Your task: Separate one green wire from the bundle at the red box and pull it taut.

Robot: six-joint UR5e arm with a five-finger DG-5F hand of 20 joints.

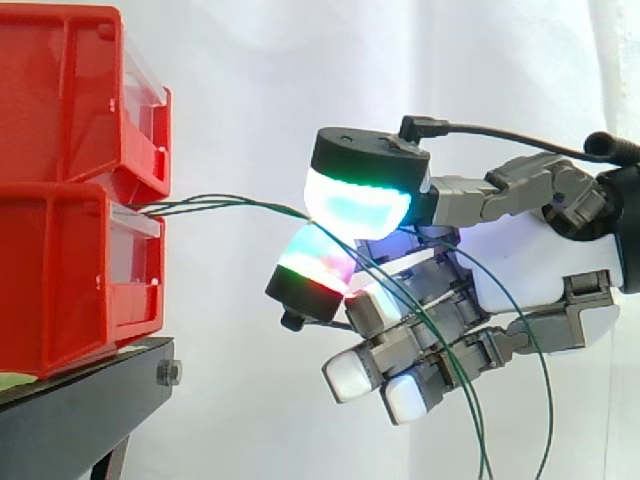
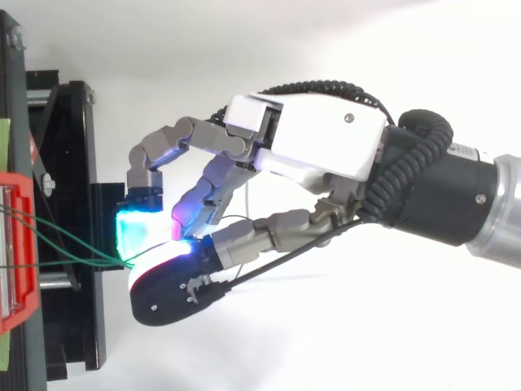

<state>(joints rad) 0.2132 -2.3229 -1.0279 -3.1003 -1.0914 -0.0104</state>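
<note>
the robot hand (image 1: pixel 520 270) pinches the green wires (image 1: pixel 200 203) between its glowing pads (image 1: pixel 355 205), near the red bins (image 1: pixel 60 250).

The hand (image 2: pixel 313 142) comes in from the right, two glowing pads pinching the green wires (image 2: pixel 73 240) near the red box (image 2: pixel 20 309) on its black stand (image 2: pixel 73 326).

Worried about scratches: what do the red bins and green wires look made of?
The stacked red bins look like glossy moulded plastic: ribbed walls, clear front panels. The thin green wires seem plastic-insulated: smooth, bending in loose curves.
</note>
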